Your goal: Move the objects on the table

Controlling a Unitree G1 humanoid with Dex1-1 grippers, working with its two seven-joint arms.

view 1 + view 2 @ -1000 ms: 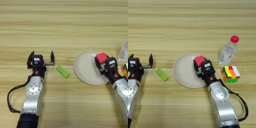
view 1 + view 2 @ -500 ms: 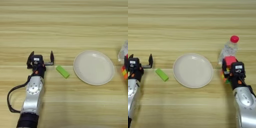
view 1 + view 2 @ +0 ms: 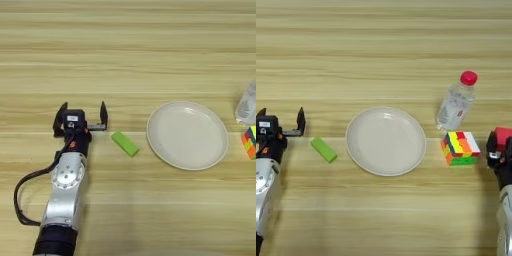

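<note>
On the light wooden plank table [image 3: 130, 45] I see my left gripper [image 3: 82, 117] with fingers apart, just left of the flat bright-green rectangular block [image 3: 124, 143]. My right gripper [image 3: 499, 149] at the right edge is clamped on the small red block [image 3: 503, 137], right of the multicoloured puzzle cube [image 3: 460, 148]. The green block looks light and stiff, so I'd pinch its long sides.

No text, label or number can be read anywhere.

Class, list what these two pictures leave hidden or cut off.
- Right tool: cut by the right eye view's edge, absent from the left eye view; the red block hides its fingertips.
- Water bottle: label too small to read.
- Rubik's cube: far and underside faces hidden.
</note>
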